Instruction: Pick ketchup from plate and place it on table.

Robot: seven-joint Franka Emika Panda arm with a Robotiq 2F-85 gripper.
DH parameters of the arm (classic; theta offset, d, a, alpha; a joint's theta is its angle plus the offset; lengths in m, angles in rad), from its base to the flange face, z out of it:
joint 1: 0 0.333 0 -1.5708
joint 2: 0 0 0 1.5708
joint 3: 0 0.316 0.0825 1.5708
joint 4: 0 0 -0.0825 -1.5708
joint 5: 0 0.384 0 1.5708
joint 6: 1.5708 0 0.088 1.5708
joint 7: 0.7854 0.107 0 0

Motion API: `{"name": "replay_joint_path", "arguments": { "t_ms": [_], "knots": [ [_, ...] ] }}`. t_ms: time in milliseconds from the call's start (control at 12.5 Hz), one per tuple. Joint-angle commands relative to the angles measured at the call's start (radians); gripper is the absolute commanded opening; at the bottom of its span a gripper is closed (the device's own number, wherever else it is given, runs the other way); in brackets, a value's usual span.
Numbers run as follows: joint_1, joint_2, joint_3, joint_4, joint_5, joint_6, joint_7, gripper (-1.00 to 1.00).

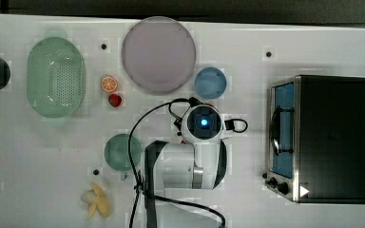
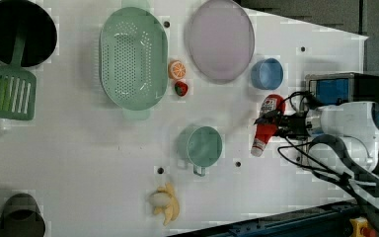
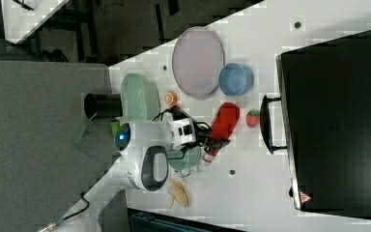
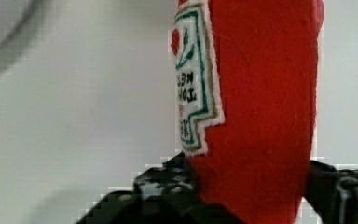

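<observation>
The tool [image 2: 275,123] straddles the ketchup [image 2: 266,126], fingers flanking its body; whether they grip it I cannot tell. The bottle is in the air above the desk [image 2: 79,148], well clear of the plate [image 2: 220,39].

Top view straight overhead, left and right views high, sharing the table [image 1: 38,156], wrist view close-up.

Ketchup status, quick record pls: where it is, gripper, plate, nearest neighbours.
ketchup: red bottle, off the plate, in the air above the table
gripper: fingers on either side of the bottle's body; grip or release cannot be told
plate: bare, lilac-pink
neighbours: blue bowl between plate and bottle; green cup on the left view's left of the bottle
task state: bottle already off the plate
</observation>
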Motion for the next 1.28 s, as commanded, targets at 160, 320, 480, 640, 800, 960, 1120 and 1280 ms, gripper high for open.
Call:
{"name": "replay_joint_path", "arguments": {
  "t_ms": [160, 320, 480, 640, 800, 960, 1120, 1280],
  "knots": [
    [-0.002, -0.046, 0.002, -0.004, 0.004, 0.06, 0.037, 1.0],
    [-0.002, -0.088, 0.002, 0.011, 0.004, 0.056, 0.037, 1.0],
    [-0.002, -0.157, 0.002, 0.054, 0.004, 0.009, 0.042, 1.0],
    [-0.002, -0.222, 0.002, 0.123, 0.004, -0.138, 0.043, 1.0],
    [-0.002, -0.271, 0.002, 0.226, 0.015, -0.302, 0.095, 1.0],
    [0.0, -0.297, 0.003, 0.353, 0.019, -0.445, 0.149, 1.0],
    [0.0, -0.302, 0.003, 0.491, 0.018, -0.591, 0.149, 1.0],
    [-0.001, -0.299, 0.002, 0.607, 0.018, -0.755, 0.149, 1.0]
  ]
}}
